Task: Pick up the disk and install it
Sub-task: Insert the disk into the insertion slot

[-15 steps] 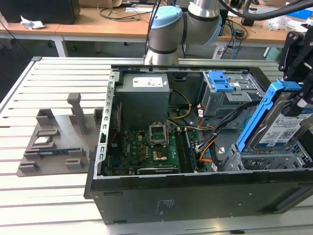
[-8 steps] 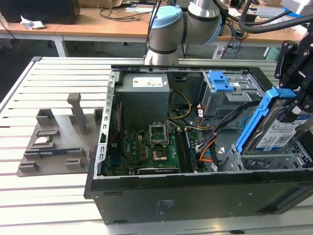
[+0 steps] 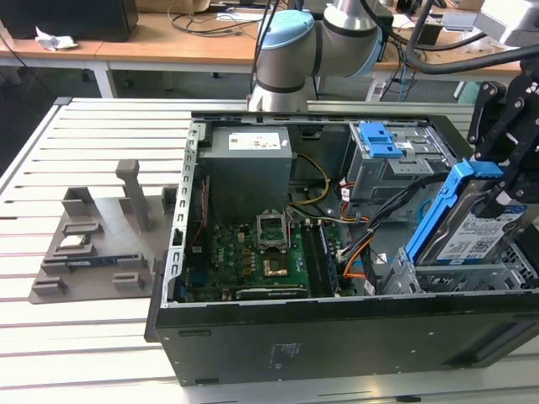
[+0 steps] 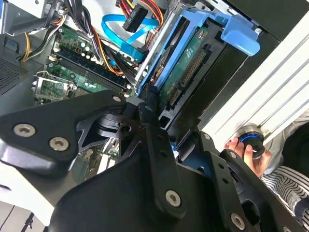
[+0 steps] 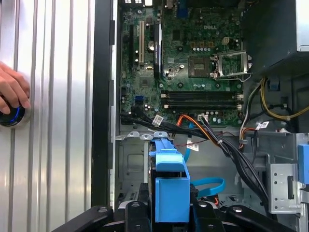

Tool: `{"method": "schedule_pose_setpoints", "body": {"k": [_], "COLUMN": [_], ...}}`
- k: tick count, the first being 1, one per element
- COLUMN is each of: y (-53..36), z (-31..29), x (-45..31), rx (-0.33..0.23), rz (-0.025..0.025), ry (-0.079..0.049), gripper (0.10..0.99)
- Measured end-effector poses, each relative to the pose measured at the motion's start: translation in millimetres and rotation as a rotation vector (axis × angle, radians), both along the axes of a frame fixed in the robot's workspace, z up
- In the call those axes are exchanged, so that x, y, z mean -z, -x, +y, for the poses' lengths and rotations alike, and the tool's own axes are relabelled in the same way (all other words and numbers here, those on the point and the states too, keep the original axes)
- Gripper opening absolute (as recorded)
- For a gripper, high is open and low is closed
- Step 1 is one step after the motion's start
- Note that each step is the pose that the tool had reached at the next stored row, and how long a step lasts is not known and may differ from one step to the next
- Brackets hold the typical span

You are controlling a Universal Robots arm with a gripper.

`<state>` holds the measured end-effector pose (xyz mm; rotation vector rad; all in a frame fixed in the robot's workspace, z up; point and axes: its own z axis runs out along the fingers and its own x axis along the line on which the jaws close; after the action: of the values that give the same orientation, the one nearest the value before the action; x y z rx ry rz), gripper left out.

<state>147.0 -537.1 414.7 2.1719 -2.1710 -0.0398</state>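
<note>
Over the slatted table (image 3: 101, 151), arm reaching down, fingers (image 5: 171, 212) clamped on the tilted disk (image 3: 472, 227) above the open case (image 3: 337, 337).

Lab or robotics test bench, not a home. I'm mounted at a slatted aluminium table (image 3: 101, 126) with 1 open PC tower (image 3: 337, 337) lying on it, motherboard (image 3: 253, 252) and cabling exposed. A grey fixture tray (image 3: 93, 244) holding parts sits toward the exterior view's left. Behind: wooden desks (image 3: 168, 46) with loose cables and dark equipment. In the first wrist view a person's hand (image 5: 12, 89) rests on a blue-lit knob (image 5: 10, 116).
</note>
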Motion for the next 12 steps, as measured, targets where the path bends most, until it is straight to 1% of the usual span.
{"method": "schedule_pose_setpoints", "body": {"k": [3,5,8,12], "y": [0.0,0.0,0.0,0.0], "z": [0.0,0.0,0.0,0.0], "x": [10.2,14.3,16.5,16.7], "rx": [0.0,0.0,0.0,0.0], "rz": [0.0,0.0,0.0,0.0], "ry": [0.0,0.0,0.0,0.0], "gripper": [0.365,0.365,0.365,0.373]}}
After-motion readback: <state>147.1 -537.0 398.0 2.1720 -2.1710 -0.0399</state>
